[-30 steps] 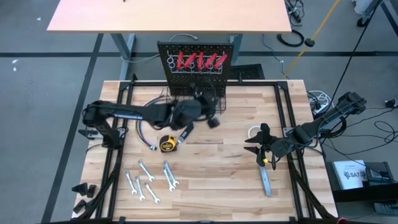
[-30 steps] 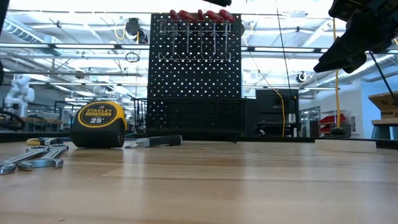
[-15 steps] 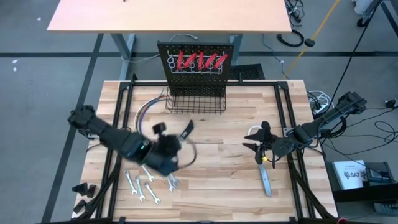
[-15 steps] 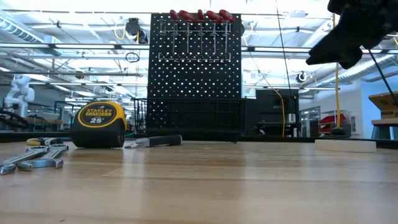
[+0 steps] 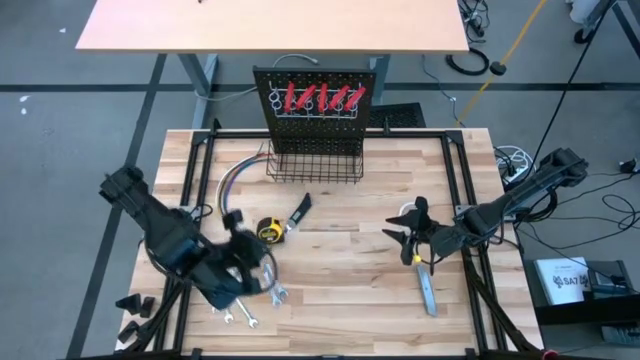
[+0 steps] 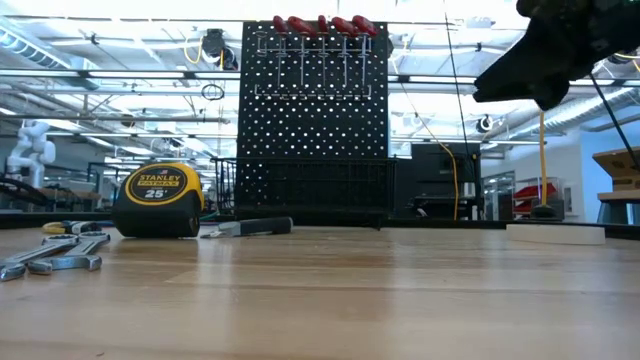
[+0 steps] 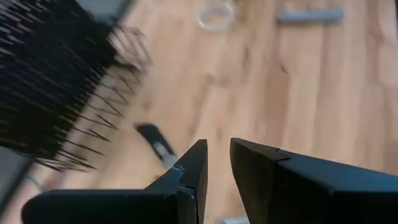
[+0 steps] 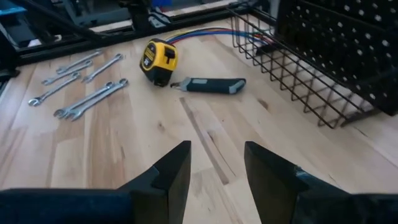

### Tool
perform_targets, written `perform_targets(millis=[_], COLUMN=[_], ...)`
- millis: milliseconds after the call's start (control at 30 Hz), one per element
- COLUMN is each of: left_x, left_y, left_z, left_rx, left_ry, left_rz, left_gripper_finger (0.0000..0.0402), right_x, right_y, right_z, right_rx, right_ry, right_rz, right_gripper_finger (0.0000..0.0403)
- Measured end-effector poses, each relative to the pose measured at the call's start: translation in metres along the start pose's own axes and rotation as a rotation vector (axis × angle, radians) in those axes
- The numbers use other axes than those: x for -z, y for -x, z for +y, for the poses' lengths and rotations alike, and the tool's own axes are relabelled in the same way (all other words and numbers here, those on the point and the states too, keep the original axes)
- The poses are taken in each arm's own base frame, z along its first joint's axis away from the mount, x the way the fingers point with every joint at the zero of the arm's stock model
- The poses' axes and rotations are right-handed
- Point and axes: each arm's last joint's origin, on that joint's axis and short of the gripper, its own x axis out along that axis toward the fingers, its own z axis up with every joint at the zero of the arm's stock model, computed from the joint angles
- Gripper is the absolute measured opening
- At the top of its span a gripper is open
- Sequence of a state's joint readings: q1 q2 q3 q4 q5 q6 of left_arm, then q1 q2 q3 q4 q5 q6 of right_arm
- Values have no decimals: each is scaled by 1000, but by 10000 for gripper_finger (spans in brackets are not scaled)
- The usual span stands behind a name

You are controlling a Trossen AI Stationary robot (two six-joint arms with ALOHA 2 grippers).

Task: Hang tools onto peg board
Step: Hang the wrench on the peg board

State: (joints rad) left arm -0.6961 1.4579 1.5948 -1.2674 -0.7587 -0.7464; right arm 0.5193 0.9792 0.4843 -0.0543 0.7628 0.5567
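The upright black perforated metal peg board (image 5: pixel 318 100) stood at the far edge of the pale wooden counter (image 5: pixel 350 290), with five red-handled tools (image 5: pixel 320 97) already seated in its row of shiny ring holders and a black wire basket (image 5: pixel 315 166) at its foot. The remaining tools lay loose on the counter: a yellow tape measure (image 5: pixel 268 231) just beside a black-handled knife (image 5: pixel 300 211), silver open-end wrenches (image 8: pixel 78 87) near the front left, and a white tape roll (image 7: pixel 215 15) and a flat grey bar (image 5: pixel 428 293) on the right side. Near the wrenches, the left claw (image 7: pixel 216 163) hung high with its fingers a narrow gap apart, pinching nothing. The right claw (image 8: pixel 216 163) hovered above the grey bar, fingers spread and empty. By the look of it, the red-handled pieces were done and the next pickup was in hand, probably a wrench. That would call for lowering the left claw over one wrench shank, closing on it without disturbing its neighbours, then carrying it to a free hook on the board.
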Motion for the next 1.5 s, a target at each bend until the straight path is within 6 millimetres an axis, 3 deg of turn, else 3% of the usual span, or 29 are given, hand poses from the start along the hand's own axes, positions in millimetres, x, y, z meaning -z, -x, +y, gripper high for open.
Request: perform_targets(millis=[100,200,300,433,800,967,1100,1233,1500], left_x=[2,16,38,71,114,142,149,155,174], left_y=[11,11,0,-26,-92,-110,-112,-116,-135], left_z=[24,48,65,73,65,61,52,42,21], left_rx=[-43,-63,-46,77,482,548,660,642,576], left_ry=[19,60,130,206,174,322,452,551,494], left_rz=[-80,-98,-115,-146,-339,-197,-76,9,147], left_gripper_finger=[76,76,76,76,76,76,76,77,77], right_x=[0,0,0,1,14,25,37,48,44], right_y=[-9,-19,-29,-45,-95,-113,-123,-130,-139], right_z=[5,9,12,13,9,8,8,8,16], right_rx=[-1,-1,-22,-57,-73,-180,-198,-205,-259], right_ry=[18,33,48,26,-149,-161,-200,-234,-238], right_rz=[-22,-48,-55,-58,-101,-62,-20,6,-22], right_gripper_finger=[143,143,143,143,143,143,143,143,143])
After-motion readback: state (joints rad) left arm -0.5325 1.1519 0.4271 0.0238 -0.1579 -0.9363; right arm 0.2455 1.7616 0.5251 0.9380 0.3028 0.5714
